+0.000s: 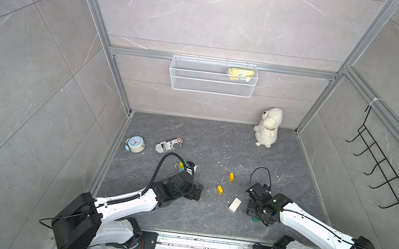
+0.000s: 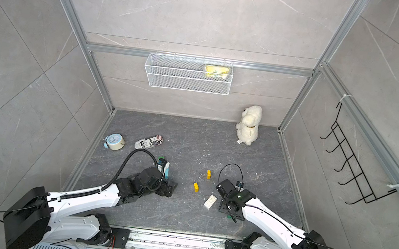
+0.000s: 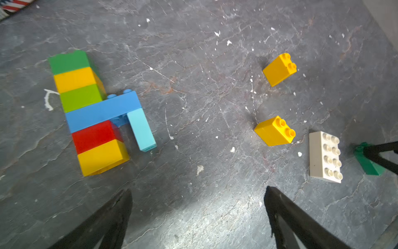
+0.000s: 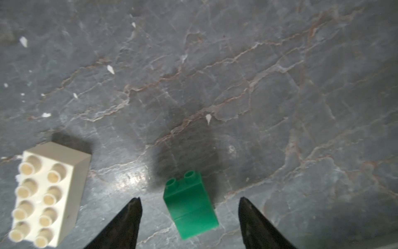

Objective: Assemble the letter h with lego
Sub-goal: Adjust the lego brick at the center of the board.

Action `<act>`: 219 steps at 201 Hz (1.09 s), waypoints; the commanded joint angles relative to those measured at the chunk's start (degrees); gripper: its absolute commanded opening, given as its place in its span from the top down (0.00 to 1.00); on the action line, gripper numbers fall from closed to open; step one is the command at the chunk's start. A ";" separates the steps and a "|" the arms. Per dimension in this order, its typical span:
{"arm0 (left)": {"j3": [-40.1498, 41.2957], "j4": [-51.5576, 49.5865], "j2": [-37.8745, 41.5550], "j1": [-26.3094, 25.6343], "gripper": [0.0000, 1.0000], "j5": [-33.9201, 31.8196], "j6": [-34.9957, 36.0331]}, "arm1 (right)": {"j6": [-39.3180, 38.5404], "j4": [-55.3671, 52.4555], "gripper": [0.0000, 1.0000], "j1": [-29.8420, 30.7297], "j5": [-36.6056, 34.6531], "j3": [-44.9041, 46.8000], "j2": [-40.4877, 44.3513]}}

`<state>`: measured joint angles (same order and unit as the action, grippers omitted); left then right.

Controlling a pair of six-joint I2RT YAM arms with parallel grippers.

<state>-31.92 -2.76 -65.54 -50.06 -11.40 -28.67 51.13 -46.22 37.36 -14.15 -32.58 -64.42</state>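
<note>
Newsprint-pattern pouch [image 1: 168,145]: dense printed lettering, too small to read; stars-and-stripes patch at one end.
Alarm clock [image 1: 135,144]: dial numerals illegible.
Plush toy [image 1: 268,127]: small tag, unreadable.
Yellow packet [image 1: 241,74] in wire basket [image 1: 211,86]: label illegible.
White brick [image 3: 316,155]: no legible lettering.

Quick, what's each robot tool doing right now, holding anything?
Left tool: open, holding nothing.
Right tool: open, astride the small green plastic brick, not gripping it.
</note>
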 commanded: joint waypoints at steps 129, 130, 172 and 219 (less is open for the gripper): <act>3.42 6.50 14.82 1.01 0.00 0.14 -3.24 | -3.15 -6.02 0.33 0.69 3.21 -7.14 -11.79; 3.39 6.52 14.82 1.02 0.01 0.10 -3.29 | -3.10 -5.96 0.33 0.69 3.32 -7.10 -11.78; 3.42 6.41 15.43 1.06 0.00 0.46 -3.08 | -0.47 -4.67 0.32 0.69 4.51 -6.46 -10.46; 3.94 6.94 16.53 1.02 0.00 0.80 -3.06 | 2.50 -1.64 0.30 0.74 5.89 -5.71 -10.22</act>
<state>-28.40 1.74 -50.28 -49.23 -11.38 -31.53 51.09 -49.25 37.71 -9.17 -38.50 -74.91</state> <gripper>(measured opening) 0.995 0.700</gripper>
